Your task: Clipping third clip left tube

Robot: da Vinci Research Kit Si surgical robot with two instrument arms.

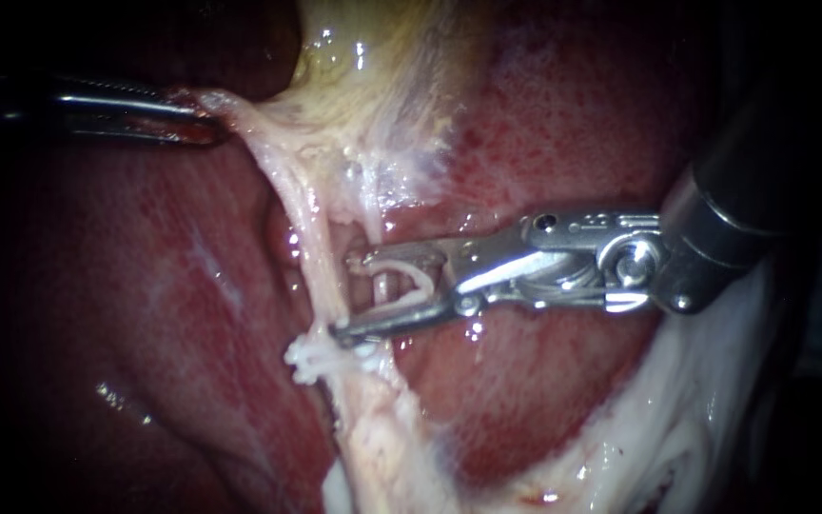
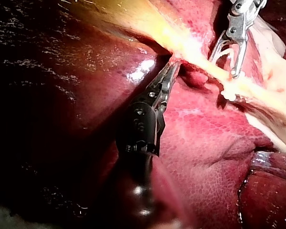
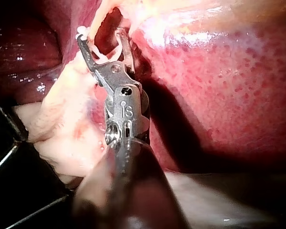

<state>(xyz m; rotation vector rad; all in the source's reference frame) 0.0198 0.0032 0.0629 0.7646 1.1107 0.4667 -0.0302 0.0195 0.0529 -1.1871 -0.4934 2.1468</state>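
Two instruments, three clips, one liver, one gallbladder.

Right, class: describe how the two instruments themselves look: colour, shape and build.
The right instrument has a bright steel tip, a hinged wrist with pins and screws, a silver collar and a dark round shaft. The left instrument is slimmer, silvery at the tip, with a black wrist.

Red liver as bed; pale tube and yellowish gallbladder upon it

Endoscope close over liver; wrist cams look along left instrument, right instrument; all 3 share tube.
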